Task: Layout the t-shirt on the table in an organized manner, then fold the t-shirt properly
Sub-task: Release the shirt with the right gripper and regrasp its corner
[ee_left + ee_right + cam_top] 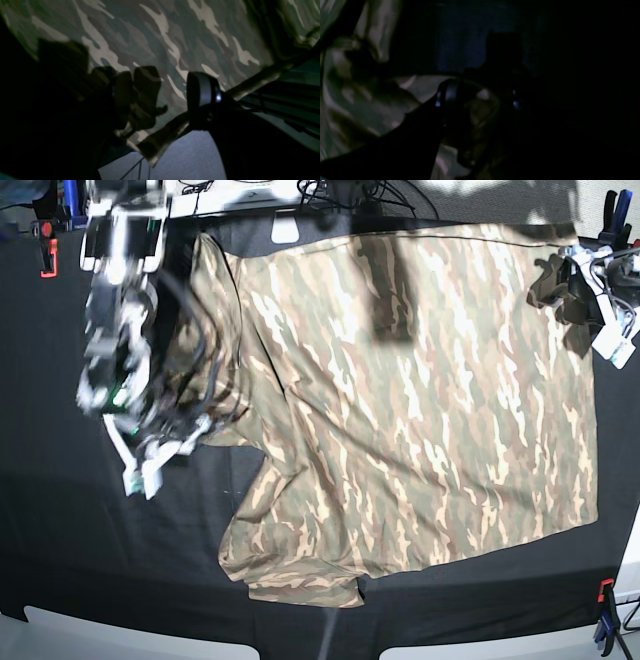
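Wide matte black cloth surface (60,550) first, and on it the big tan, olive and brown camouflage t-shirt (420,400), mostly spread, long axis running between the two arms. The left fingers (160,100) stand part open above one corner, hem showing between them, not pinched as far as I can see. The right fingers (140,465) hover part open by the opposite, bunched edge, apparently gripping nothing. The crumpled side lies right under the right fingers, so that arm looks nearer the work. A red clamp (46,255) sits beyond, clear of the cloth.
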You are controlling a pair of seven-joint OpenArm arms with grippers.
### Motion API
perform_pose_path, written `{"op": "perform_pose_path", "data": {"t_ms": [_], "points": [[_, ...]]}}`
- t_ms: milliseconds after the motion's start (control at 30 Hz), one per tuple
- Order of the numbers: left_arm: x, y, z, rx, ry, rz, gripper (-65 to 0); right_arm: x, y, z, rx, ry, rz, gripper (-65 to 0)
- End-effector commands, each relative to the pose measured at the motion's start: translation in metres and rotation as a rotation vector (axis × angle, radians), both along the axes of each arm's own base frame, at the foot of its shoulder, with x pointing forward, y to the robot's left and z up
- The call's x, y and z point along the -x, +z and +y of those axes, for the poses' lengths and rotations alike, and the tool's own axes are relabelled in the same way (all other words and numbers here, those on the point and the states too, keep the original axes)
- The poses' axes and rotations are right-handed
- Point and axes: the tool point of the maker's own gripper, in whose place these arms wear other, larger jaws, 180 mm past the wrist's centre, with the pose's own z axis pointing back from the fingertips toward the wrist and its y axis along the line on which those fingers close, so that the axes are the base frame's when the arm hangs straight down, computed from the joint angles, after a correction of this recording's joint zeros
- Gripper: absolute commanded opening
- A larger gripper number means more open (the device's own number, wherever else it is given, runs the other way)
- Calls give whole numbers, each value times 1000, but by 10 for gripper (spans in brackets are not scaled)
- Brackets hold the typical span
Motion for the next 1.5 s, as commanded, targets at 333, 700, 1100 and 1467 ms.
{"op": "perform_pose_path", "data": {"t_ms": [333,700,1100,1467], "points": [[-6,10,1,1,-11,-32,-323,-25,26,3,-18,50,-67,-413],[-3,7,2,-8,-17,-13,-324,-19,24,-36,189,35,24,-413],[-3,7,1,-5,-15,-13,-324,-44,60,-48,-130,-31,-84,-456],[-3,8,-1,9,-14,-16,-323,-8,-23,-21,-206,129,209,-456]]}}
